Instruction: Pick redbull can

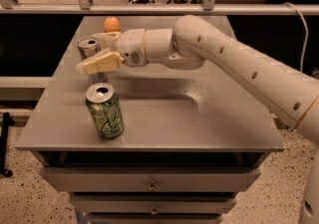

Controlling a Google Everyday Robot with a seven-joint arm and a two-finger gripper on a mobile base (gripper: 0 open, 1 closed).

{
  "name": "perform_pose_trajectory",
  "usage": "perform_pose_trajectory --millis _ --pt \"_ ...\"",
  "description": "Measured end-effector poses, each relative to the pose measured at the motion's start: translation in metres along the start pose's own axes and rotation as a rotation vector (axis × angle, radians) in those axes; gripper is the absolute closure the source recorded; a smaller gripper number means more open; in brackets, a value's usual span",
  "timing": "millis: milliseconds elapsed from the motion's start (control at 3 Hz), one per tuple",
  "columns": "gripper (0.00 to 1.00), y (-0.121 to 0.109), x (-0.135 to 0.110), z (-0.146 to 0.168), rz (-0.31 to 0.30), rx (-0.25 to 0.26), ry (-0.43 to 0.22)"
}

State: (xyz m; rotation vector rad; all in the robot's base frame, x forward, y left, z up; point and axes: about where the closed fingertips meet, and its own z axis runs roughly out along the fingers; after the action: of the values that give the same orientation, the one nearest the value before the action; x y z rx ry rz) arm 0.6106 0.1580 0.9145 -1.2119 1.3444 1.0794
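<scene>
- Camera view shows the gripper point(92, 53) at the far-left part of the grey cabinet top point(209, 128), about 10 o'clock from the top's middle. The arm reaches in from 3 o'clock.
- The redbull can point(88, 45) sits inside the claw, so there is no gap left to cross. From the wrist it lies at 9 o'clock.
- One pale finger point(99, 62) runs across the can's near side, and the other shows just behind it at about 1 o'clock. No daylight shows between either and the can, but the claw is wide open around the redbull can and holds nothing.
- The can's long axis is upright, silver top uppermost and clear of the claw. The open claw crosses that axis at mid-height, so I judge a straight pull toward 12 o'clock should bring it up square once the claw has closed.
- Whether its base touches the cabinet top I cannot tell, as the near finger hides much of the lower body.
- The green can point(104, 111) stands upright at 6 o'clock from the redbull can, near but apart. A lift that drifts toward the camera risks clipping it.
- An orange ball point(111, 24) lies at 1 o'clock, just beyond the claw.
</scene>
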Motion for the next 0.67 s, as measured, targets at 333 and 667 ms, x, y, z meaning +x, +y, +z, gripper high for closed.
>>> perform_pose_trajectory --millis 333,667 --pt "0.00 -0.002 0.000 -0.024 0.003 0.024 0.020" --pt "0.00 -0.007 -0.006 -0.051 -0.014 0.040 0.051"
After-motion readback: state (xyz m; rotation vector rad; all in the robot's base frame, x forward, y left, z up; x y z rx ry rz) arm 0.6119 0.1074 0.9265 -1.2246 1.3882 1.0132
